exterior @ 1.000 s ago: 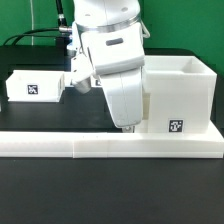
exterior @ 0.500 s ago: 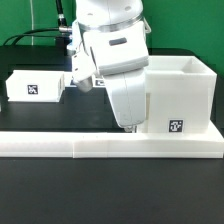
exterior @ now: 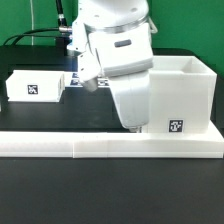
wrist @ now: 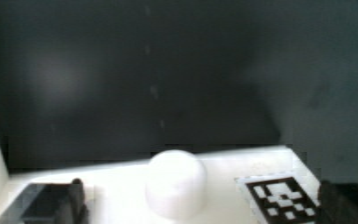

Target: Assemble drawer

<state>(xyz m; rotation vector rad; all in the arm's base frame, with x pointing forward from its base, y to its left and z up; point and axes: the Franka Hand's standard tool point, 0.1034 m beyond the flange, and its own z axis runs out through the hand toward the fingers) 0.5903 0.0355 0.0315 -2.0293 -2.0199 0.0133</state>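
Observation:
The tall white drawer shell (exterior: 185,95) stands at the exterior view's right, with a square tag (exterior: 175,126) low on its front. A small white box tray (exterior: 14,85) with a tag sits at the left. My gripper (exterior: 131,126) hangs low against the shell's front left part, its fingertips hidden there. In the wrist view the gripper (wrist: 208,205) is open. Its dark fingers (wrist: 51,205) stand wide apart on either side of a rounded white knob (wrist: 172,182), not touching it. The knob sits on a white face next to a tag (wrist: 286,200).
A long low white rail (exterior: 60,148) runs along the front of the black table (exterior: 50,115). A small tagged white piece (exterior: 77,80) shows partly behind the arm. A black cable (exterior: 30,35) runs at the back left.
The arm has shifted a little toward the exterior view's right, closer along the shell's front. The tray, the shell and the rail have not moved.

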